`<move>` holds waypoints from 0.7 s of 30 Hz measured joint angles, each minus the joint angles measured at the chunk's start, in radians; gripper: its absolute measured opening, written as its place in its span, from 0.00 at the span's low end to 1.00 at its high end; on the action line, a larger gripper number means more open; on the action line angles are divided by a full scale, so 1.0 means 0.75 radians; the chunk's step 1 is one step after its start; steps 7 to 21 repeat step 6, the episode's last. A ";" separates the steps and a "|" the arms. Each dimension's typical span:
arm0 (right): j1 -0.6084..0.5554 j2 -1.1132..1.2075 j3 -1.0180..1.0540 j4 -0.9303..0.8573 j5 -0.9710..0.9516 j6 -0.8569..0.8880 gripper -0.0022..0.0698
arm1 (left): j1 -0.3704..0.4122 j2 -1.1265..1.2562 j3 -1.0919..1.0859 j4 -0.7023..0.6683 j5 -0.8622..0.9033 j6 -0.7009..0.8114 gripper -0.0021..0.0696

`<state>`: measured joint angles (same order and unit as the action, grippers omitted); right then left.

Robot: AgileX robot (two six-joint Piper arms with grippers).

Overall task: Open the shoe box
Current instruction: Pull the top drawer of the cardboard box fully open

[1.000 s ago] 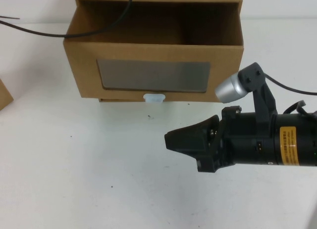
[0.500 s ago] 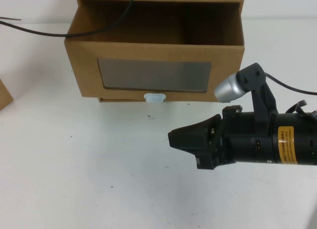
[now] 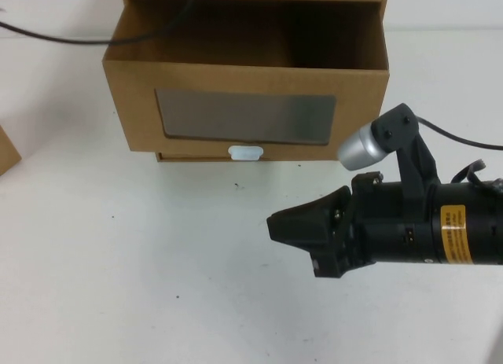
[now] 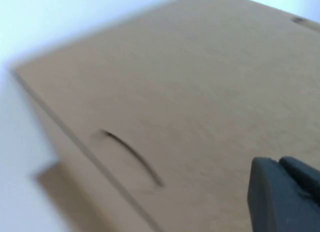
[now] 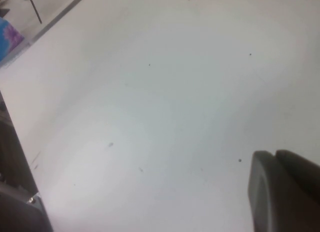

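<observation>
While the right claw (image 3: 273,224) hangs above the bare desk (image 3: 118,285) on the near side of the shoe box (image 3: 134,104), its black, wedge-shaped jaws are pressed tight together, gripping nothing and touching nothing, with the tip well short of the box's front. Behind that tip the arm is a thick black barrel carrying a yellow label (image 3: 456,234), and a short silver cylinder (image 3: 360,148) on a black bracket juts up toward the box's near right corner. Nothing lies between the claw and the box; the desk there is smooth, matte white with a few dark specks. A small white tab (image 3: 245,152), rounded and plastic-looking, sticks out at the bottom edge of the box's front. This front is plain brown cardboard with a wide, greyish, dull window (image 3: 244,116) set into it, and above it the view drops into a shadowed brown hollow. A thin black cable (image 3: 78,40) runs in from the box's far left and crosses its back rim. Well off to the box's left, the corner of another cardboard piece (image 3: 6,152) shows. The left claw (image 4: 277,192) sits close over a flat brown cardboard face (image 4: 175,81) cut with a curved slit; its opening cannot be told, nor which box that face belongs to.
</observation>
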<state>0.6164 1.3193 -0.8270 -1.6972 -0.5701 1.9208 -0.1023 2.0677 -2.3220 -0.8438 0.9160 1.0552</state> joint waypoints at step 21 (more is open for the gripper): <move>0.000 0.000 0.000 -0.019 -0.013 0.000 0.00 | -0.065 -0.141 0.000 0.520 -0.165 -0.220 0.02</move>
